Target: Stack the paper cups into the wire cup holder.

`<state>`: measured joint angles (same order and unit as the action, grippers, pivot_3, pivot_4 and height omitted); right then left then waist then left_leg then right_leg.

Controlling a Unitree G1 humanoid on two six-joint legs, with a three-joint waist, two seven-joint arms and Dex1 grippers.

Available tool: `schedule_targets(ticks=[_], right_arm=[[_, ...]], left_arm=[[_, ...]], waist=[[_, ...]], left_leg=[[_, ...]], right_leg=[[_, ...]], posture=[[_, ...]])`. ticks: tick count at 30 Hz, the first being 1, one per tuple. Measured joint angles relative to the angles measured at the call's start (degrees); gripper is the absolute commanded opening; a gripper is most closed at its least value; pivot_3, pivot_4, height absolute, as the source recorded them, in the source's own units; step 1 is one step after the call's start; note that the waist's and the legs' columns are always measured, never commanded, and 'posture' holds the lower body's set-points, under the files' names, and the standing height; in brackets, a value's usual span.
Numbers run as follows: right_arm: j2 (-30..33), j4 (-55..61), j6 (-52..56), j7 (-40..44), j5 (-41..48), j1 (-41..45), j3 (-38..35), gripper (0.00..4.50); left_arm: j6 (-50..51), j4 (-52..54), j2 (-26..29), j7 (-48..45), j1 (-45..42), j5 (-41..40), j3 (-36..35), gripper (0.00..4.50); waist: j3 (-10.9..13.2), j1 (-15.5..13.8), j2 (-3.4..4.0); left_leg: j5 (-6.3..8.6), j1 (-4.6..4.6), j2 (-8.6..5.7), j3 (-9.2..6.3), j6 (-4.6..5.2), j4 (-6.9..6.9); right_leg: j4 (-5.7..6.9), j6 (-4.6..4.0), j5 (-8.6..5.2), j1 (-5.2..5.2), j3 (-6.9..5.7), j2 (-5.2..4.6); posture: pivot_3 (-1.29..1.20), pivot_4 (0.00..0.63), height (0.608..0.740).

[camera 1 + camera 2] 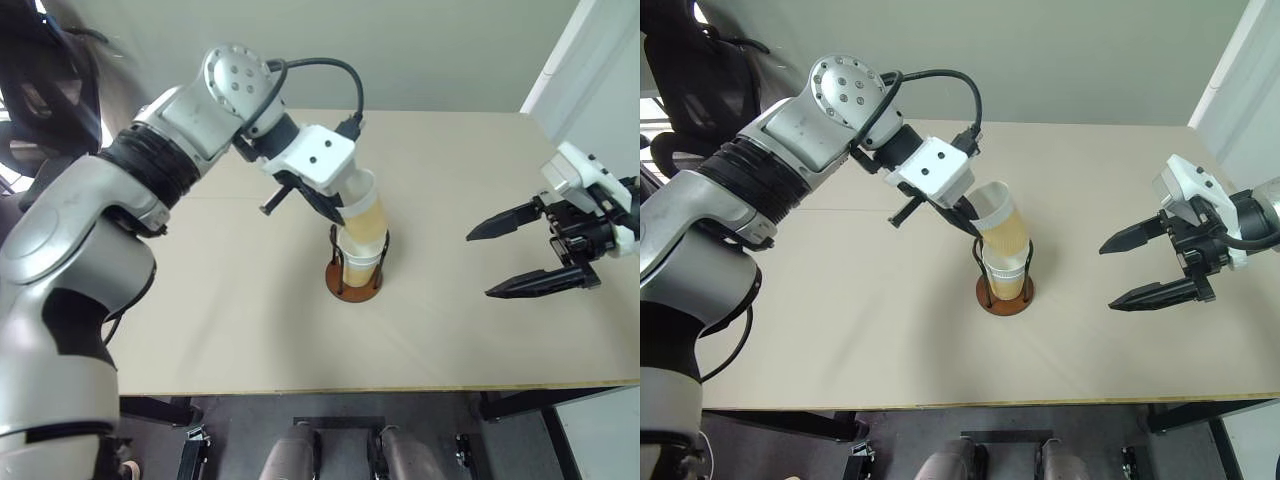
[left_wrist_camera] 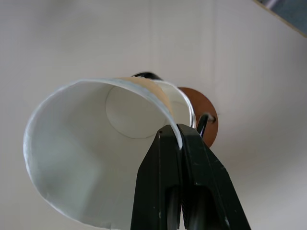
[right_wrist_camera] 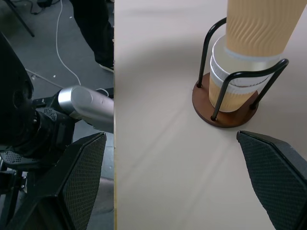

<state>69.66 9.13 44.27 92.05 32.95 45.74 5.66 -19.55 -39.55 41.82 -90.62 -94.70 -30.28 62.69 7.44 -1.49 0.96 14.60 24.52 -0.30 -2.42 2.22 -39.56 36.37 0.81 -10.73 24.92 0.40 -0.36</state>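
The wire cup holder [image 1: 1005, 285] stands near the centre of the worktop [image 1: 840, 330], with paper cups [image 3: 235, 84] already nested inside its black loops. A further cup [image 1: 998, 228] is being seated into that stack; it leans toward eleven o'clock, its foot just above the mouth of the cup below. Its rim is pinched by the left hand [image 1: 975, 222], whose fingers [image 2: 165, 158] are pressed together on the cup wall, one inside and one outside. The rim grip is judged to have been chosen so that the cup body stays free to slide down between the wires. The tilt will likely need to be taken out before release, or the cup may bind against a loop.

The right hand [image 1: 1145, 268] hovers at three o'clock of the holder, well apart from it, its fingers spread wide and holding nothing; it appears to be kept clear so the stacking path stays free.

Bare worktop lies all round the holder. The near edge at six o'clock and the far edge at twelve o'clock are both well away.
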Motion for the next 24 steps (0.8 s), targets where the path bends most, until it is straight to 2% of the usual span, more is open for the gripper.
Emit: schedule_targets(ticks=[24], right_arm=[[-0.82,0.26,0.14,-0.71,0.00,-0.19,0.00,4.50]], left_arm=[[-8.17,-4.25,-0.29,0.01,0.06,4.54,1.91,0.03]], waist=[[0.04,-0.01,0.11]], left_leg=[[0.06,0.11,-0.03,-0.01,0.09,-0.26]], right_leg=[[-0.09,0.09,0.06,-0.07,-0.06,0.05]], posture=[[0.00,0.150,0.740]])
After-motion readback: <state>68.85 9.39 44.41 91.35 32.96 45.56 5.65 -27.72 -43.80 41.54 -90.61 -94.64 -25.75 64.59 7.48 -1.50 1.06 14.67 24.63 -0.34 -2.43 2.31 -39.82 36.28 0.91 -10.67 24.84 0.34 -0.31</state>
